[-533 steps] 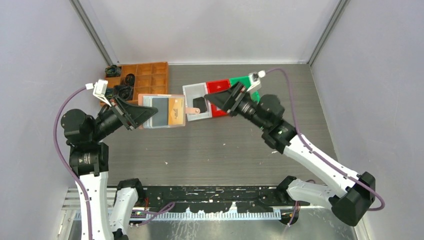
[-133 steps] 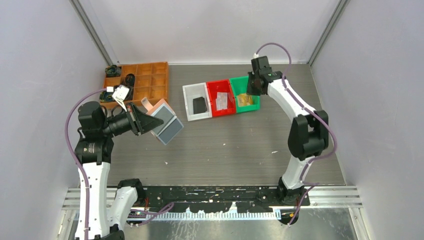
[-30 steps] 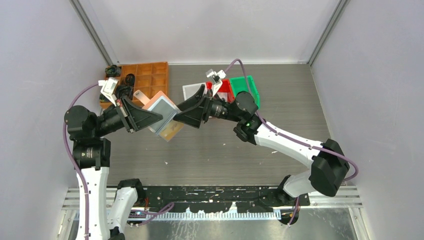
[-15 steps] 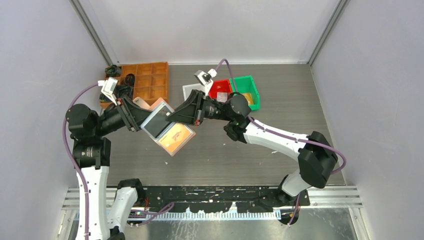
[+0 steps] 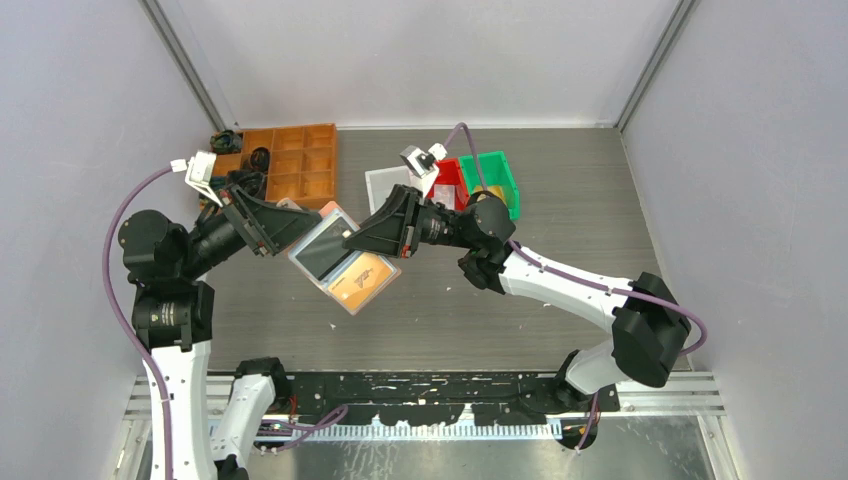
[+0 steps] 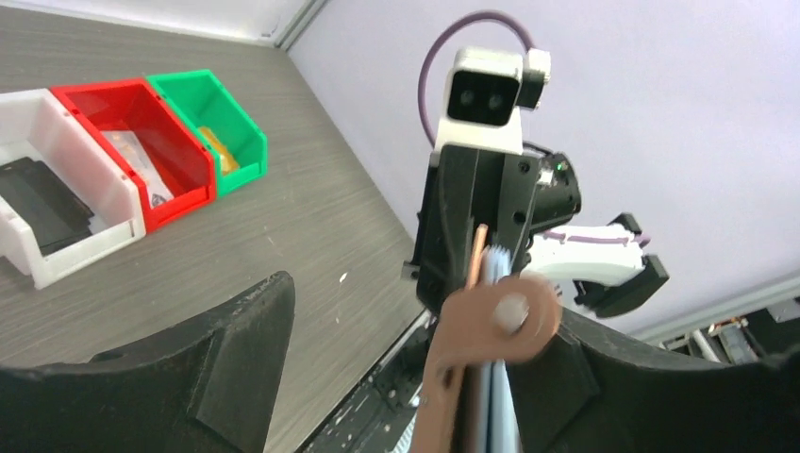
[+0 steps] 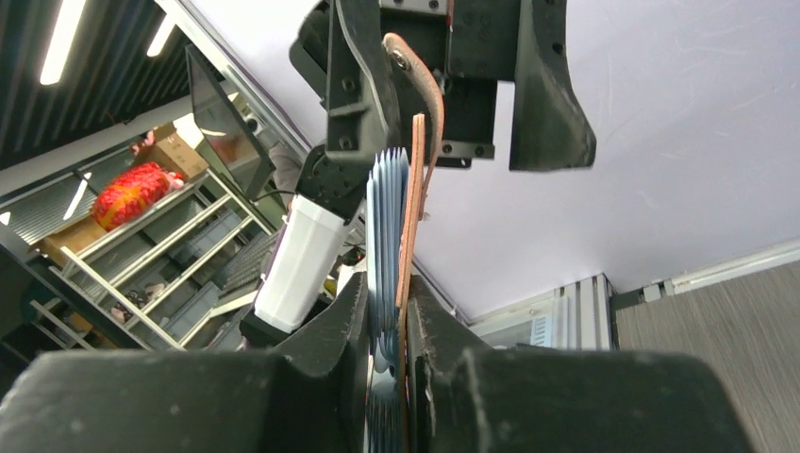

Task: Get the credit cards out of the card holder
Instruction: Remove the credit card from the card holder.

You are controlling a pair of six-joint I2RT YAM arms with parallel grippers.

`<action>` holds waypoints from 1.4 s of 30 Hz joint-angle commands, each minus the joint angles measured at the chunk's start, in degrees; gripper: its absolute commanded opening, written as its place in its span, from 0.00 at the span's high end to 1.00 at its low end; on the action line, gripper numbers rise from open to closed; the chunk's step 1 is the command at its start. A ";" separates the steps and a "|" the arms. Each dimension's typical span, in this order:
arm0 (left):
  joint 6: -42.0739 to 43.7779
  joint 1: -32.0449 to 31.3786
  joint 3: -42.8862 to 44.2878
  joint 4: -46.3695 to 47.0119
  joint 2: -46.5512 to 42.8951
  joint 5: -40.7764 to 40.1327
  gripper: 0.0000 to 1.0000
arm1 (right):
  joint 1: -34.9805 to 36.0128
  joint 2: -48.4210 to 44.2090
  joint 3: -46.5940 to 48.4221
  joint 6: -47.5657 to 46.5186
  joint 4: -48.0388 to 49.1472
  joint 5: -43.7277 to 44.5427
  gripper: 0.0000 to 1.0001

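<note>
**Desk:** Overhead first. What's on your screen?

**Operator:** Above the grey table (image 5: 560,220), my right gripper holds the salmon-pink folding card holder (image 5: 322,250) open in the air, off the surface. An orange credit card (image 5: 360,282) sits face-up in its lower leaf. My right gripper (image 5: 352,238) meets the holder's right-hand edge, opposite the left one. Behind them a white plastic bin (image 5: 385,185), a red plastic bin (image 5: 452,172) and a green plastic bin (image 5: 490,157) stand in a row. An orange compartment tray (image 5: 305,165) is at the far left.

**Desk:** Left wrist?

**Operator:** The holder shows edge-on between my left fingers, with its round-ended pink tab (image 6: 497,316) toward the lens. One finger lies just beside it and the other stands off, so from here I cannot see the pads bite. On the table beyond, a black flat item (image 6: 42,203) lies in the white bin, a pale flat piece (image 6: 132,165) in the red and a yellowish piece (image 6: 223,151) in the green.

**Desk:** And the right wrist?

**Operator:** My right fingers (image 7: 321,368) are drawn nearly together on the holder's edge, with the pink cover and the blue-grey pocket layers (image 7: 385,217) pinched between them. Whether a card is in that pinch, I cannot tell
</note>
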 commanded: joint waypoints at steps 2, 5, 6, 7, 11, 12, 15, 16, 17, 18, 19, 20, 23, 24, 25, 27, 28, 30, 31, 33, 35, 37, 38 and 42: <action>-10.07 0.35 -1.74 9.24 0.19 -3.80 0.21 | 0.31 -1.71 -0.35 -1.88 -0.53 -0.09 0.99; -13.14 0.41 -2.14 11.44 0.30 -3.44 0.21 | 0.30 -1.90 -0.36 -1.91 -1.02 0.40 0.99; -13.78 0.43 -2.15 12.00 0.37 -2.82 0.21 | 0.26 -1.96 -0.21 -2.01 -1.65 0.66 0.99; -13.86 0.39 -1.99 12.17 0.46 -1.58 0.21 | 0.16 -2.01 0.05 -2.14 -2.51 1.06 0.99; -14.60 0.46 -3.48 16.89 0.11 6.30 0.21 | -1.37 -2.72 1.40 -1.90 -7.52 1.91 0.99; -13.28 0.46 -4.03 16.52 -0.25 8.01 0.22 | -1.65 -2.89 1.67 -1.84 -7.68 1.69 0.99; -0.59 0.44 -3.85 6.19 -1.90 10.59 0.22 | -1.89 -3.26 3.40 -3.06 -10.29 0.62 0.99; 4.13 0.44 -3.56 1.68 -2.37 10.65 0.22 | -1.89 -3.22 4.07 -3.52 -11.19 0.07 0.99; 7.96 0.44 -3.35 -1.88 -2.80 10.48 0.22 | -1.89 -3.07 4.60 -3.66 -11.56 -0.56 0.99; 11.00 0.46 -3.23 -5.04 -3.24 10.16 0.22 | -1.91 -3.00 5.16 -4.09 -12.06 -1.28 0.99; 13.34 0.46 -3.25 -7.62 -3.50 9.74 0.22 | -1.89 -2.94 5.71 -4.81 -12.88 -1.68 0.99; 15.00 0.44 -3.36 -9.58 -3.53 9.50 0.22 | -1.89 -2.92 6.24 -5.69 -13.91 -1.91 0.99; 16.64 0.44 -3.86 -12.33 -3.45 9.75 0.22 | -1.90 -3.26 7.66 -8.48 -17.35 -2.15 0.99; 16.91 0.46 -4.10 -12.71 -3.39 9.98 0.22 | -1.89 -3.28 8.05 -9.25 -18.27 -2.18 0.99; 17.06 0.39 -4.44 -12.90 -3.55 10.19 0.21 | -1.94 -3.28 8.48 -9.82 -18.92 -2.41 0.99; 16.91 0.45 -4.73 -12.86 -3.45 10.37 0.22 | -1.95 -2.98 9.21 -10.32 -19.81 -2.91 0.99; 16.56 0.46 -4.72 -12.65 -3.32 10.46 0.26 | -1.90 -2.73 9.52 -10.40 -20.05 -3.25 0.99; 14.92 0.44 -5.03 -11.23 -2.87 11.09 0.38 | -1.85 -2.24 9.94 -10.54 -20.45 -3.71 0.99; 13.79 0.46 -5.44 -10.10 -2.50 11.49 0.46 | -1.81 -2.02 10.07 -10.57 -20.69 -3.76 0.99; 12.08 0.46 -6.04 -8.44 -1.92 11.77 0.62 | -1.82 -1.68 10.26 -10.70 -20.89 -3.95 0.99; 10.82 0.39 -6.57 -6.91 -1.68 11.41 0.69 | -1.60 -1.18 10.51 -10.63 -21.00 -4.36 0.98; 8.33 0.44 -7.64 -3.94 -1.73 11.38 0.70 | -1.46 -0.56 11.07 -10.44 -21.85 -4.91 0.93; 7.09 0.41 -8.23 -2.57 -1.77 11.32 0.72 | -1.45 -0.32 11.33 -10.36 -22.35 -4.87 0.86; 6.38 0.46 -9.05 -1.26 -2.29 8.61 0.79 | -2.80 -2.93 9.40 -11.17 -24.89 6.59 0.35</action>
